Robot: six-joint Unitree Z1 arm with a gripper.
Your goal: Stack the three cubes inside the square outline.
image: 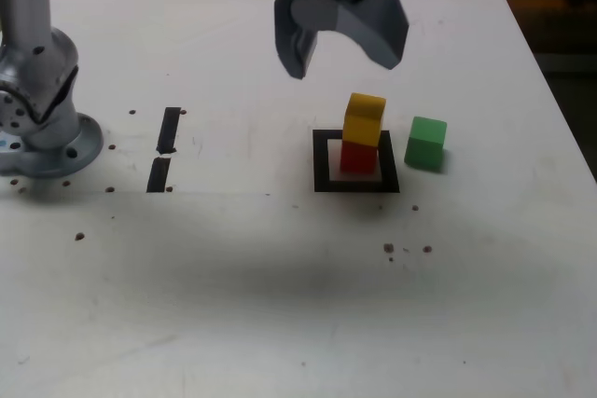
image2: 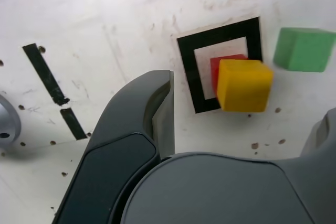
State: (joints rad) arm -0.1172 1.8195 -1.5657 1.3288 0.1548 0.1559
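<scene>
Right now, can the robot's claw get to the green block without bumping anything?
Probably yes. The gripper hangs open and empty above the table, and the green cube sits apart from the yellow cube stacked on the red cube, nothing on top. That gap is narrow, so care is needed.

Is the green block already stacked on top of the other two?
No, the green cube sits on the table beside the square outline, apart from the yellow cube.
</scene>
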